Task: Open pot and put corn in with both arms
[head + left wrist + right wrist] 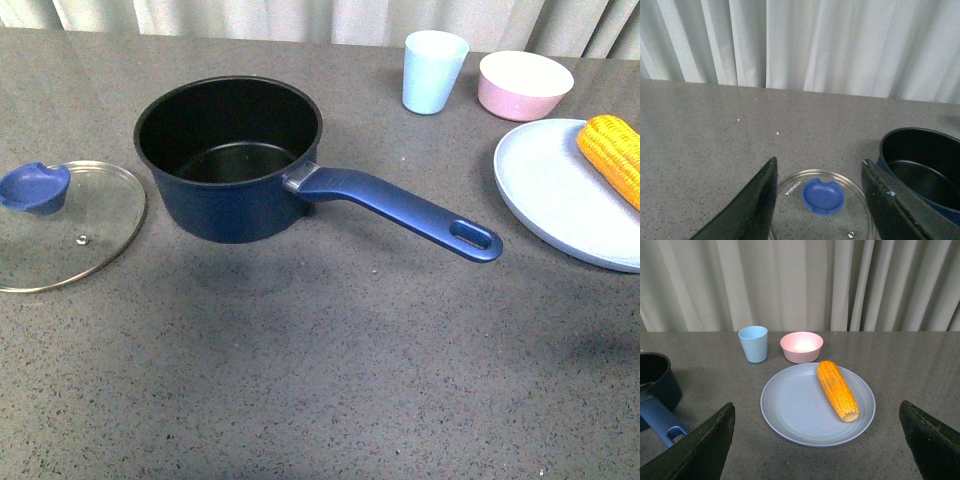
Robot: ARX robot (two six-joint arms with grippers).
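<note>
Table [300, 380]: grey stone top, carrying everything I work with.
Pot [228, 160]: uncovered and black inside, standing beyond my left jaws and off to their right-arm side; I judge the mouth is bare so the corn can drop straight in.
Handle [400, 208]: reaches toward my right arm, clear of the rim.
Plate [790, 410]: ahead of my right jaws, between them; it holds the corn.
Lid [822, 210]: flat on the table beside the pot, lying between my left fingers [755, 200], out of the way.
Corn [837, 389]: on the plate's far half, between my right jaws and untouched.
Bowl [801, 346] and cup [753, 343]: beyond the plate, clear of my reach path.
Left gripper [820, 200]: partly open, holding nothing, hovering over the lid.
Right gripper [820, 440]: spread wide, holding nothing, lined up on the corn for what I judge is the pick.
</note>
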